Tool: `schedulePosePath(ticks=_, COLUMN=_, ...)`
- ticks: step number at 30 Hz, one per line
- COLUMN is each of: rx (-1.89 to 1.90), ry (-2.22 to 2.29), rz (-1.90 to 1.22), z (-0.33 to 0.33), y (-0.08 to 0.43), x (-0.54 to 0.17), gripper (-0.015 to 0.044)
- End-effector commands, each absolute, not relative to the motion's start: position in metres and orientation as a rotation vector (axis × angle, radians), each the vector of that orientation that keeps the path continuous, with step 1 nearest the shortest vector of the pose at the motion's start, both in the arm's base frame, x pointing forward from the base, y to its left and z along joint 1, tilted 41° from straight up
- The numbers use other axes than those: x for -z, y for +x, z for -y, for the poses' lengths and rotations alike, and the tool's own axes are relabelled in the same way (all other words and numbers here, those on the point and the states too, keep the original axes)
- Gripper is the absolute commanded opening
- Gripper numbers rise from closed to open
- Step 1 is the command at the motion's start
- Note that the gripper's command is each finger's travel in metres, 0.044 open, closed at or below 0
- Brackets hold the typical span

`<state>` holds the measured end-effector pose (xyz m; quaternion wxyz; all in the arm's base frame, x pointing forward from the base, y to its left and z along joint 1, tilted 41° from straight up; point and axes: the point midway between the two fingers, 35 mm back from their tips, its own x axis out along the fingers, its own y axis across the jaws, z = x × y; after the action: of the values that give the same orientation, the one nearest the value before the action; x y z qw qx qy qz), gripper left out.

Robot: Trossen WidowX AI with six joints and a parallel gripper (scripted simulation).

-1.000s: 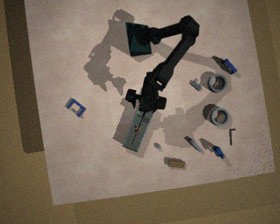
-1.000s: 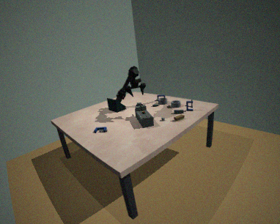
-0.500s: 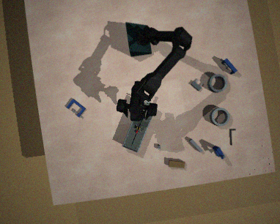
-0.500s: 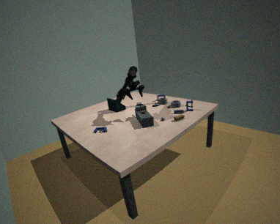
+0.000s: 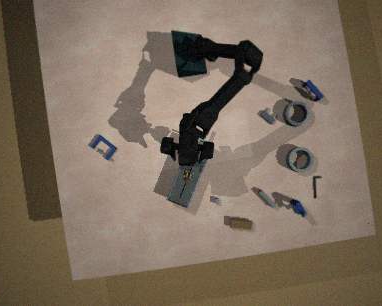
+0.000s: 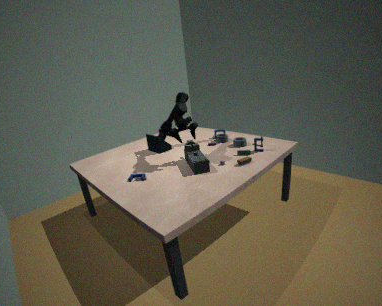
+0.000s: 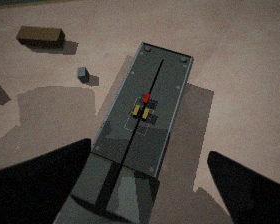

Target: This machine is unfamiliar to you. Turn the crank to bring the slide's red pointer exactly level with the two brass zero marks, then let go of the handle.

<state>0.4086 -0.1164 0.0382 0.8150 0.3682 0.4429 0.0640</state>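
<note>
The grey machine (image 5: 178,196) (image 6: 197,163) (image 7: 158,112) is a long box with a slotted top. In the wrist view its red pointer (image 7: 146,98) stands in the slot, off the two brass zero marks (image 7: 136,111) (image 7: 145,114), a little toward the machine's far end. The marks flank the slot. The crank handle is not visible in the wrist view and is hidden under the arm in the top view. My gripper (image 6: 188,140) (image 7: 149,150) is open and empty, above the machine's housing end, its fingers wide apart and clear of the machine.
A brown block (image 5: 241,224) (image 6: 244,161) (image 7: 40,36) and a small grey piece (image 5: 215,200) (image 7: 82,74) lie beside the machine. A blue clamp (image 5: 298,207), two grey rings and a black hex key (image 5: 315,187) are farther right. Another blue clamp (image 6: 137,177) lies left.
</note>
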Motion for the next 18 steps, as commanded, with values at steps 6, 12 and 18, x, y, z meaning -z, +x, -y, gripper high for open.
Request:
schedulePosePath(ticks=6, rx=-0.133, ry=0.79, rz=-0.952, z=0.115, y=0.407, x=-0.035, gripper=0.044)
schedulePosePath(ticks=12, rx=-0.133, ry=0.79, rz=-0.951, z=0.118, y=0.408, x=-0.038, gripper=0.044)
schedulePosePath(ticks=18, rx=-0.135, ry=0.786, rz=-0.949, z=0.141, y=0.408, x=-0.066, gripper=0.044)
